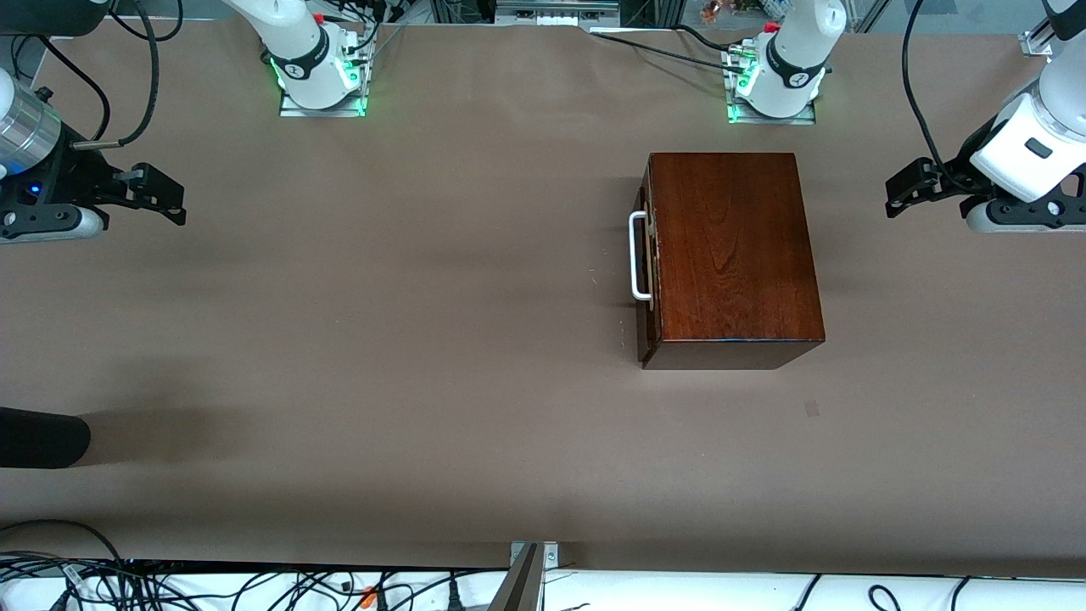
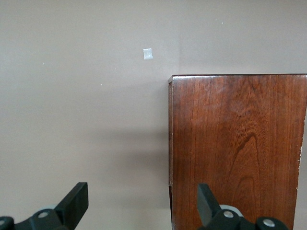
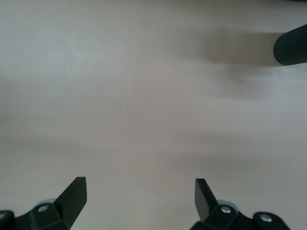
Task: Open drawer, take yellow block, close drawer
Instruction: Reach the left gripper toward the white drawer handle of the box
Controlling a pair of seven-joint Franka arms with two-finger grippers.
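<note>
The glossy reddish-brown wooden box (image 1: 734, 255) stands on the table toward the left arm's end. Its drawer (image 1: 648, 259) is pushed in, with the white bar handle (image 1: 636, 256) facing the right arm's end. The yellow block is hidden. My left gripper (image 1: 904, 188) hangs open and empty above the table at the left arm's end, beside the box. In the left wrist view the box (image 2: 240, 148) lies under one of the left gripper's (image 2: 144, 201) fingers. My right gripper (image 1: 170, 199) waits open and empty at the right arm's end, and in its wrist view the right gripper (image 3: 140, 196) has only bare table beneath it.
A dark rounded object (image 1: 42, 437) pokes in over the table at the right arm's end, nearer the front camera, also seen as a dark object (image 3: 291, 45). A small pale square mark (image 1: 812, 408) lies on the table nearer the camera than the box. Cables run along the near edge.
</note>
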